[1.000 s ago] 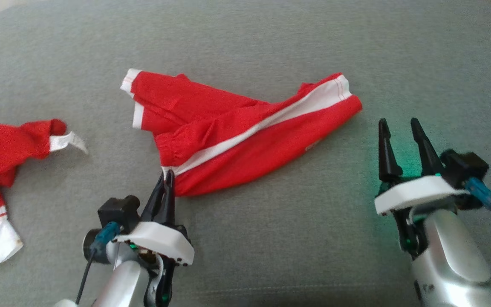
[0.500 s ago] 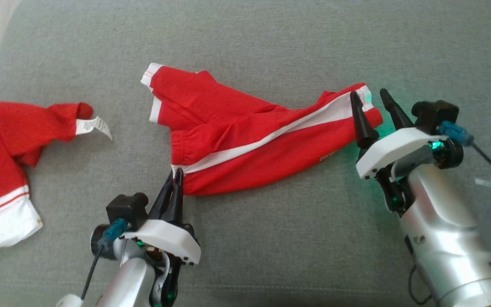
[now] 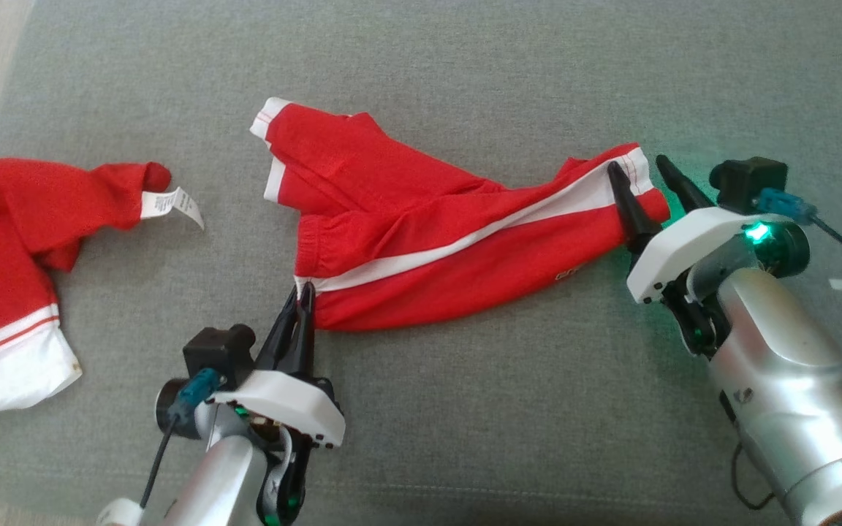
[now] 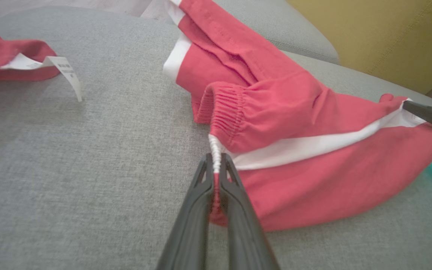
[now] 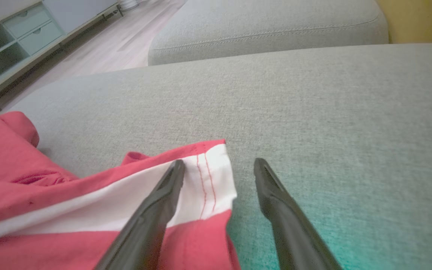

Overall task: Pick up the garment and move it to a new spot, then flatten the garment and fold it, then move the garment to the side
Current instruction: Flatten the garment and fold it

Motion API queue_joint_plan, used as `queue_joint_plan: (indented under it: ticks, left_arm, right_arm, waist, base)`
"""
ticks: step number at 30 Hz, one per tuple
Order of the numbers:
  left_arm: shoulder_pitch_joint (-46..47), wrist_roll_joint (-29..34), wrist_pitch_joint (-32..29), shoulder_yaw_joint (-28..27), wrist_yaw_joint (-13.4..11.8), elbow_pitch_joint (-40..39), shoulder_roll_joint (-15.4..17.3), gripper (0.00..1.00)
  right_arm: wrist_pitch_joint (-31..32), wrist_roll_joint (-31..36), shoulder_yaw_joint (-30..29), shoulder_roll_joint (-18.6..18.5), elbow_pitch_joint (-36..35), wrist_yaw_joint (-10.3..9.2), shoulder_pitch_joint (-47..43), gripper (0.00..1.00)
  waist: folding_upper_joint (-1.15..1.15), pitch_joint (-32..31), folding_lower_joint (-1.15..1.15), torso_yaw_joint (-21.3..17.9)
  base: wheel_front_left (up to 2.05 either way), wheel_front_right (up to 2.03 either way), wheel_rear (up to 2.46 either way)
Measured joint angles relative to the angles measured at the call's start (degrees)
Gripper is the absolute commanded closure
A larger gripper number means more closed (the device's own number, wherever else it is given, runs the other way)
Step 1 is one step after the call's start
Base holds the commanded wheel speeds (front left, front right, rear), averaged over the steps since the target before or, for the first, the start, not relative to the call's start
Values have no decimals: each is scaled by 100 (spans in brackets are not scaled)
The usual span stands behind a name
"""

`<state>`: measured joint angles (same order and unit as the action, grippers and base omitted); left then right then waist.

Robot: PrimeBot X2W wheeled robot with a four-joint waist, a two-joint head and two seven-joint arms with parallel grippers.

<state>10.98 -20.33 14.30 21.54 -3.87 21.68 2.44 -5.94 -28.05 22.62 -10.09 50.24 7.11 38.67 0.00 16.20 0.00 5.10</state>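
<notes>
The garment (image 3: pixel 421 226) is a pair of red shorts with white side stripes, lying crumpled across the middle of the grey cushion (image 3: pixel 465 409). My left gripper (image 3: pixel 304 292) is shut on the garment (image 4: pixel 294 150) at the white end of its elastic waistband, near corner. My right gripper (image 3: pixel 640 169) stands open at the far right leg hem: one finger rests over the white hem (image 5: pixel 212 180), the other is just past the hem's edge on bare cushion. In the left wrist view the left gripper (image 4: pixel 216 165) pinches the waistband seam.
A second red and white garment (image 3: pixel 4 248) with a white label lies at the left edge of the cushion. Another grey cushion (image 5: pixel 268 26) sits beyond, with wooden floor and a low cabinet (image 5: pixel 17 33) further off. A yellow surface (image 4: pixel 381 33) rises behind.
My right gripper has swung forward and left from beside the shorts to straddle the right leg hem. The head camera shifted. The left gripper keeps its hold on the waistband.
</notes>
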Motion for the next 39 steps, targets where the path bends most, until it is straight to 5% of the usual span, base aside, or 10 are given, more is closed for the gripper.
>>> queue_joint_plan:
  ticks: [1, 5, 16, 20, 30, 39]
  left_arm:
    - [0, 0, 0, 0, 0, 4, 0, 100]
    - [2, 0, 0, 4, -1, 10, 0, 100]
    - [75, 67, 0, -274, -4, -122, -1, 100]
    - [341, 399, 0, -586, 178, -330, -4, 100]
    - [1973, 1070, 1, -934, 698, -465, 330, 100]
    - [3600, 1475, -116, -882, 791, 408, 734, 100]
  right_arm:
    - [3, -18, 87, -31, 30, 0, 27, 21]
    - [97, -123, 365, -130, 77, 0, 97, 100]
    - [-557, -606, 619, -157, -11, 0, 310, 100]
    - [-689, -873, 638, -156, -222, 0, 308, 100]
    - [-821, -1374, 324, -526, -1268, 0, 483, 100]
    - [-709, -970, 210, -681, -1449, 0, 1628, 100]
  waist:
    - [0, 2, 0, 4]
    - [0, 18, 0, 19]
    - [0, -168, 0, -138]
    - [0, -433, 0, -323]
    - [0, -977, 0, -863]
    - [0, -696, 0, -1119]
  base:
    - [0, 0, 0]
    - [0, 0, 0]
    - [0, 0, 0]
    - [0, 0, 0]
    - [0, 0, 0]
    - [0, 0, 0]
